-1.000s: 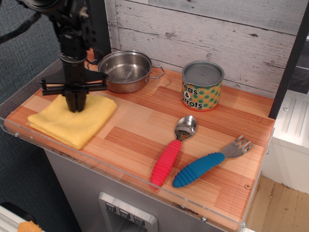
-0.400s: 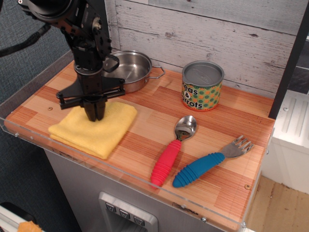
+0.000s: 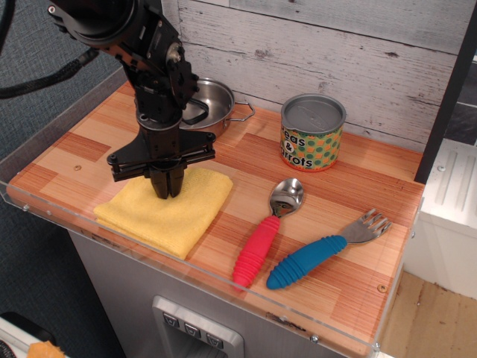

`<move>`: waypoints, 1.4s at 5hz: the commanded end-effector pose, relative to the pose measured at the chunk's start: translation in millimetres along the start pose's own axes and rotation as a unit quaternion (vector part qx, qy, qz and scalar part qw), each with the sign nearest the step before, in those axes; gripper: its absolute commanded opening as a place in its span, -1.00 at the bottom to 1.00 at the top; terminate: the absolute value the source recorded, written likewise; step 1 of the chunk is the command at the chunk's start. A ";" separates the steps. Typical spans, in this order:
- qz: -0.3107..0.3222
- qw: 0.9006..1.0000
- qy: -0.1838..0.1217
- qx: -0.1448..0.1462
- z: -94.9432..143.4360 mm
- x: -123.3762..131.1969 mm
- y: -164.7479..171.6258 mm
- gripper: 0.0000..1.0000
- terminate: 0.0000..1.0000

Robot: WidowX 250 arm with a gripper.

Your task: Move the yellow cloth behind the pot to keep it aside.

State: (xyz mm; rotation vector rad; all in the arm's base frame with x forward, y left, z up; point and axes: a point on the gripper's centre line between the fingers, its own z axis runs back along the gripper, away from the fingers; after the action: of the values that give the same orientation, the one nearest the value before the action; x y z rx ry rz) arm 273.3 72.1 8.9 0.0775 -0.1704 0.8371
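The yellow cloth (image 3: 168,212) lies folded on the wooden table near its front edge, in front of the pot. The steel pot (image 3: 212,104) stands at the back against the wall, partly hidden by my arm; one loop handle sticks out to its right. My gripper (image 3: 168,189) points straight down with its fingertips pressed together into the cloth's upper middle, pressing down on the fabric.
A lidded tin can (image 3: 313,132) with a green-dotted label stands at the back right. A red-handled spoon (image 3: 264,233) and a blue-handled fork (image 3: 324,250) lie at the front right. A clear acrylic rim (image 3: 45,198) edges the table. A plank wall stands behind.
My gripper has moved right along the table's front, dragging the yellow cloth with it from the left end toward the middle.
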 end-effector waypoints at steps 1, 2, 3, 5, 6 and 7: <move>-0.016 1.000 -0.017 -0.017 8.3 -4.6 -19.1 -1.00 -1.00; -0.017 0.999 -0.027 -0.005 10.6 -7.5 -22.8 -1.00 -1.00; -0.022 1.000 -0.021 -0.007 9.8 -8.6 -25.9 -1.00 -1.00; -0.013 0.999 -0.036 0.002 13.5 -2.5 -22.9 -1.00 -1.00; -0.013 0.999 -0.047 0.010 15.7 4.0 -21.1 1.00 -1.00; -0.023 0.997 -0.072 0.004 25.3 9.4 -23.0 1.00 -1.00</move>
State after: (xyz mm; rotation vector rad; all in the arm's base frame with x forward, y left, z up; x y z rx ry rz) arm 284.0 59.1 19.1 0.1694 -0.2399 0.7797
